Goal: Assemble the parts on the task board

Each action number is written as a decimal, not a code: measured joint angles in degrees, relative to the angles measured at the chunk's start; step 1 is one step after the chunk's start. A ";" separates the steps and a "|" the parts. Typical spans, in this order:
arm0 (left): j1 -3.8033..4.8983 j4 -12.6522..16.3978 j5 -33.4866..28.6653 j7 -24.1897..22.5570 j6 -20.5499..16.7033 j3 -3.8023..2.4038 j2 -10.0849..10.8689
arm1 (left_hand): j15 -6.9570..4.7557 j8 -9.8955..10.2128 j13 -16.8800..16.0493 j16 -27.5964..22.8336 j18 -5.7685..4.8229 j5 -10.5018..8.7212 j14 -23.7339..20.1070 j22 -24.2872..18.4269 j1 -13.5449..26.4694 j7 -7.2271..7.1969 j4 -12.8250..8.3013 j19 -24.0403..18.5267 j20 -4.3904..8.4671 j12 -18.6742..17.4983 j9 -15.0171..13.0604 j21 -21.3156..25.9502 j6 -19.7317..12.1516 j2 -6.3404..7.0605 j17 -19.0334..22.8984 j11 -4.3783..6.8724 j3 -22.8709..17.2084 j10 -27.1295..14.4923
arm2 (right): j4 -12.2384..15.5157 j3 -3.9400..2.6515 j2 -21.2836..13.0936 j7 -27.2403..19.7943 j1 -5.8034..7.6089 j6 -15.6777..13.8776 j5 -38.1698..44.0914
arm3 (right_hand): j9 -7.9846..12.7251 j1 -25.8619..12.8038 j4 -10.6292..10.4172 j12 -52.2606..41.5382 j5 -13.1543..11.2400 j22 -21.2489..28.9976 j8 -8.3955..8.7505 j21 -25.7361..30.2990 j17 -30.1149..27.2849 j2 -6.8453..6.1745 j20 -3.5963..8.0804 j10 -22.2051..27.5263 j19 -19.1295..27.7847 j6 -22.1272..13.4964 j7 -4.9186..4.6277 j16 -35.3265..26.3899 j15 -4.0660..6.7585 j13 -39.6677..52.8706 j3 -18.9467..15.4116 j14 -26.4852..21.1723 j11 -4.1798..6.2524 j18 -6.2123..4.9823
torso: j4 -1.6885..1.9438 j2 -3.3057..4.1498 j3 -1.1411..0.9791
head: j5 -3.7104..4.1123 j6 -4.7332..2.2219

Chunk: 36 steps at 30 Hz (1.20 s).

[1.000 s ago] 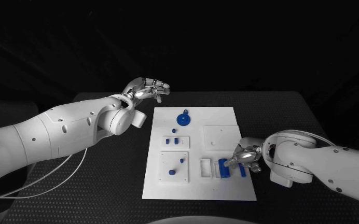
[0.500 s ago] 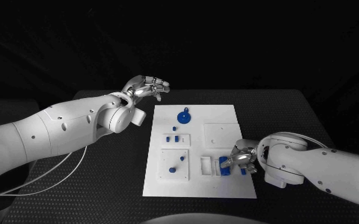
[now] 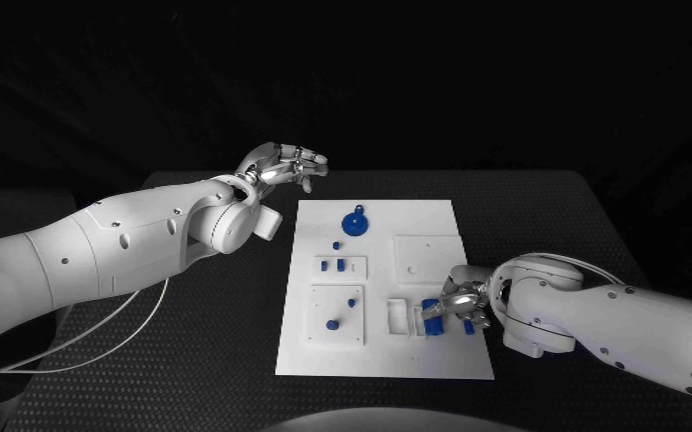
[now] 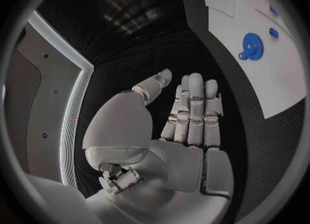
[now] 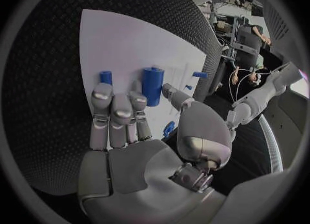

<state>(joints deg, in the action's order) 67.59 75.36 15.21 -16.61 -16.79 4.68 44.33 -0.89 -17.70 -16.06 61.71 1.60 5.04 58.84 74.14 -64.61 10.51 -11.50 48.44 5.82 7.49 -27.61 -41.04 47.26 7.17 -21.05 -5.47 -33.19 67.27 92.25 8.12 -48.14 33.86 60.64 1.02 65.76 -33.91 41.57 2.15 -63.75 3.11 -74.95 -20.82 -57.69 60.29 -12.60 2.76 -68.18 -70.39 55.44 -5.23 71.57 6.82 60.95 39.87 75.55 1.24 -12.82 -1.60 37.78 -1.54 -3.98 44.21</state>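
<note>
The white task board lies in the middle of the black table. My right hand hovers low over its near right part, fingers stretched out and thumb apart, holding nothing. A blue cylinder lies by its fingertips, and in the right wrist view this cylinder sits between the fingers and the thumb. A smaller blue peg lies beside it. My left hand is raised off the board's far left corner, empty; the left wrist view has its fingers straight and together.
A blue gear lies on the far part of the board, also seen from the left wrist as the gear. Small blue pegs stand in a raised white block, and another blue piece sits nearer on the left.
My right hand has crept a little further in over the board beside the blue cylinder. The left hand stays raised in almost the same place.
</note>
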 measured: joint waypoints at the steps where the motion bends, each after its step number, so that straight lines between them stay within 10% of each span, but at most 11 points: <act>1: 0.00 0.00 0.00 0.00 0.00 0.00 0.00 | 0.00 0.00 0.00 0.00 -0.02 0.00 0.00 0.00 0.00 0.00 0.00 0.00 0.00 0.00 -0.02 0.00 0.00 0.00 0.00 0.00 0.00 0.00 | -0.03 0.03 0.06 0.00 -0.02 -0.11 0.09 | 0.00 0.00 0.07 0.08 0.00 0.00 0.00 0.00 0.00 0.00 0.00 0.00 0.00 0.01 -0.02 0.00 0.00 0.03 0.07 0.00 0.00 0.00 | 0.00 0.00 0.00 | -0.04 0.03; 25: 0.00 0.11 -0.01 0.04 0.03 0.00 0.06 | 0.00 0.00 0.00 0.00 0.53 0.00 0.00 0.04 0.00 0.00 0.00 0.00 -0.02 0.00 -0.03 0.00 0.00 0.00 -0.05 -0.04 0.00 -0.04 | 2.67 0.37 -1.35 -0.01 -0.36 -2.07 -0.90 | 2.10 0.62 1.17 0.59 0.00 0.01 -0.07 -0.57 -0.18 0.15 -0.12 0.00 0.11 0.20 0.03 0.00 -0.10 0.23 2.92 0.05 0.00 0.01 | -0.01 -0.04 0.05 | -0.18 0.21; 36: 0.01 0.09 -0.02 0.06 0.02 0.00 0.01 | 0.00 0.00 0.00 0.00 0.43 0.00 0.00 0.09 0.00 0.00 0.00 -0.09 -0.11 0.00 -0.07 0.00 0.00 0.00 -0.04 -0.13 0.00 -0.14 | 5.08 0.36 -1.95 0.04 2.04 -3.31 -5.05 | 1.76 0.62 1.34 0.80 0.00 0.00 -0.07 -0.87 -0.18 0.15 -0.13 -0.43 0.10 0.74 0.07 0.00 -0.11 0.30 3.72 0.07 0.00 0.00 | -0.03 -0.07 0.04 | -0.25 0.11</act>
<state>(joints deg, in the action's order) 67.60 75.45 15.19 -16.55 -16.77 4.68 44.34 -0.89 -17.70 -16.06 61.71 2.03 5.04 58.84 74.23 -64.61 10.51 -11.50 48.35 5.72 7.49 -27.68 -41.04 47.26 7.17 -21.09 -5.61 -33.19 67.13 97.33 8.48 -50.08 33.90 62.67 -2.29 60.71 -32.15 42.19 3.48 -62.94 3.11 -74.95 -20.89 -58.56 60.11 -12.44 2.63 -68.61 -70.28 56.18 -5.17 71.57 6.71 61.25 43.59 75.62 1.23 -12.82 -1.63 37.71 -1.50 -4.23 44.32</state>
